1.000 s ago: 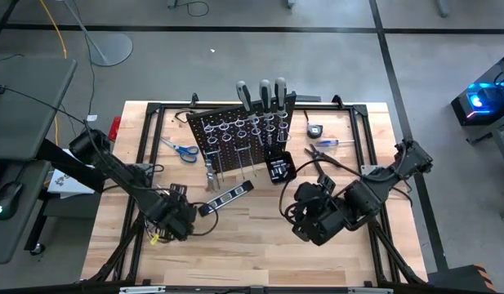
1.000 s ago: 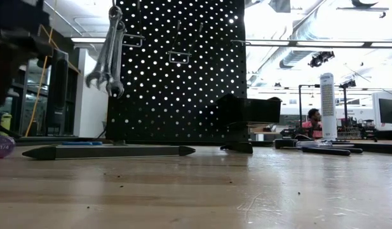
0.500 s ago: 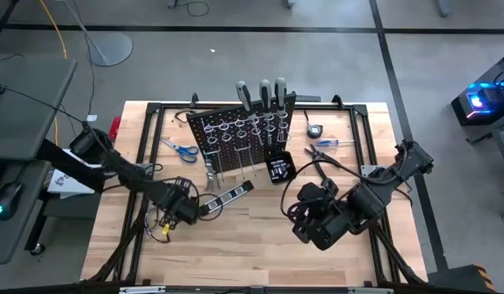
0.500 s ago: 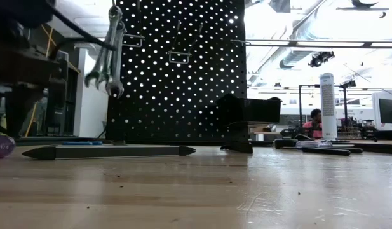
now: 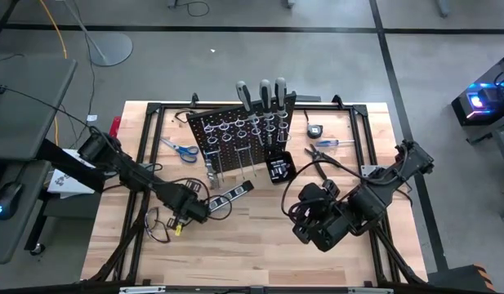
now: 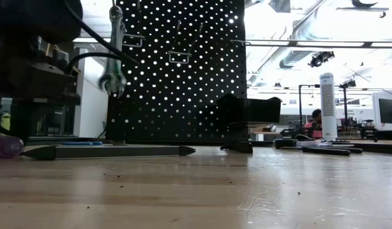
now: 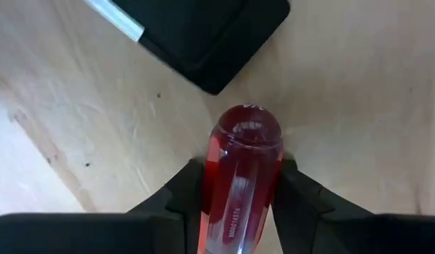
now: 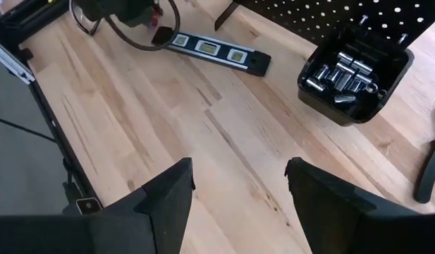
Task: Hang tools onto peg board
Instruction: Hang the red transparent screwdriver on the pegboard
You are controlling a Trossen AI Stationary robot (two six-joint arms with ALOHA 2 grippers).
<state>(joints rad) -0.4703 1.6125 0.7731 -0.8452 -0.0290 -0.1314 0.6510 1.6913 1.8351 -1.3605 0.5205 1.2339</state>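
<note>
- the left gripper point(image 5: 194, 210) sits low over the near-left part of the table point(image 5: 252, 245), just near of the black level point(image 5: 229, 195), clenched on a red-handled screwdriver point(image 7: 240, 176).
- in the left wrist view the red handle is pinched between both dark fingers point(image 7: 185, 194), its long axis running along the gripper and its rounded butt end pointing forward, towards the level's black end point(image 7: 203, 35); the shaft and tip are hidden.
- the peg board point(image 5: 239, 135) stands upright at the far middle of the table, with silver wrenches point(image 6: 114, 54) hanging at its left side.
- blue-handled scissors point(image 5: 180, 148) lie left of the board.
- the right gripper point(image 8: 238, 190) hovers over the near-right table, fingers spread and holding nothing.
- a black box of sockets point(image 8: 354, 70) hangs on the board, clear of the table.
</note>
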